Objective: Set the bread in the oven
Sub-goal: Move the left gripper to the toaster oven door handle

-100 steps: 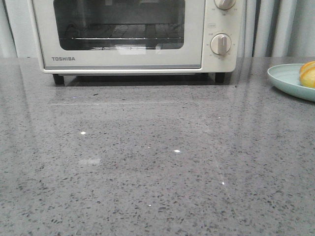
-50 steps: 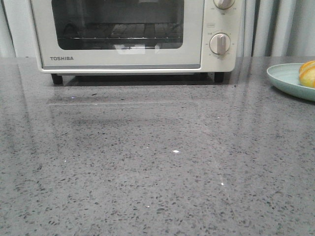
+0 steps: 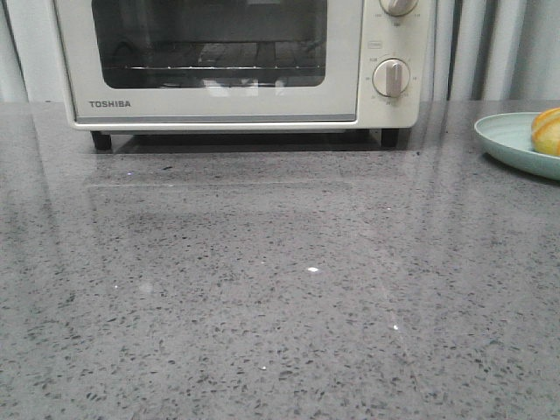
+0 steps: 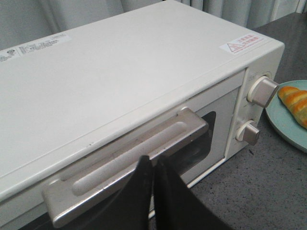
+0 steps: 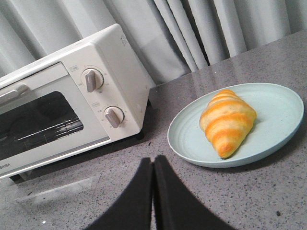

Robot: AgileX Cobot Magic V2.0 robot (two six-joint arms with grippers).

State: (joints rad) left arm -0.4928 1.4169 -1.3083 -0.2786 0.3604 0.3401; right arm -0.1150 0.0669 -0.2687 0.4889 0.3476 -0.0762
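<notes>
- Bread on light blue plate, at 1 o'clock from right gripper, well apart.
- Right gripper pinched closed, empty.
- Left gripper pinched closed, empty, near oven door handle.

Front view: low over the table, facing the oven door.
Left wrist: close above the oven top, near the handle.
Right wrist: farther back, facing plate.
Shared: oven knobs, plate.
</notes>
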